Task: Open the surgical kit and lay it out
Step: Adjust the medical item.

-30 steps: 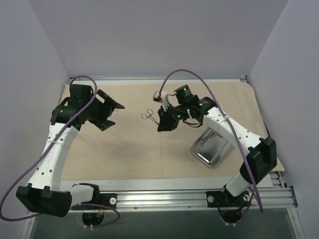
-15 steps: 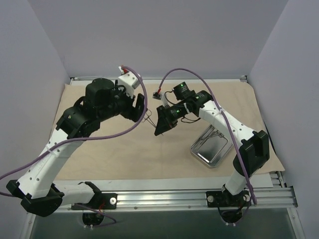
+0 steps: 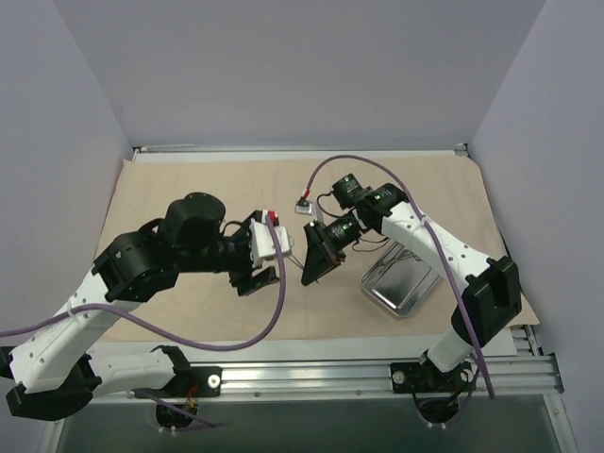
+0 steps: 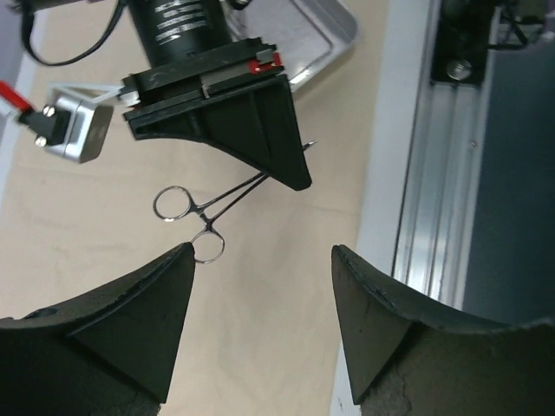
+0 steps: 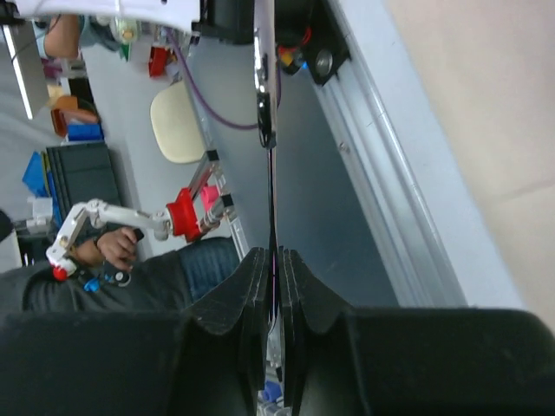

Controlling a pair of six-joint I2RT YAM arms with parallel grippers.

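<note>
The cloth wrap point(image 3: 189, 189) lies spread flat over the desk point(image 3: 283, 347), bounded by walls point(image 3: 85, 113) to the left, far side and right, and by the metal rail point(image 3: 311, 374) along the near edge. The steel tray point(image 3: 380, 300) sits on the wrap toward its near right corner, close to the wrap's near edge, with thin instruments point(image 3: 385, 266) inside. Left of the tray and beyond it toward the far wall, the wrap is bare and flat. Both grippers meet just left of the tray, above the wrap. The right gripper point(image 3: 308, 278) is pressed together on the tips of a pair of forceps point(image 4: 227, 200), holding them off the wrap with the ring handles pointing away from the tray. The left gripper point(image 4: 260, 260) faces it with jaws spread wide, gripping nothing; one forceps ring sits just beside its left finger point(image 4: 130, 321), and contact cannot be determined.
</note>
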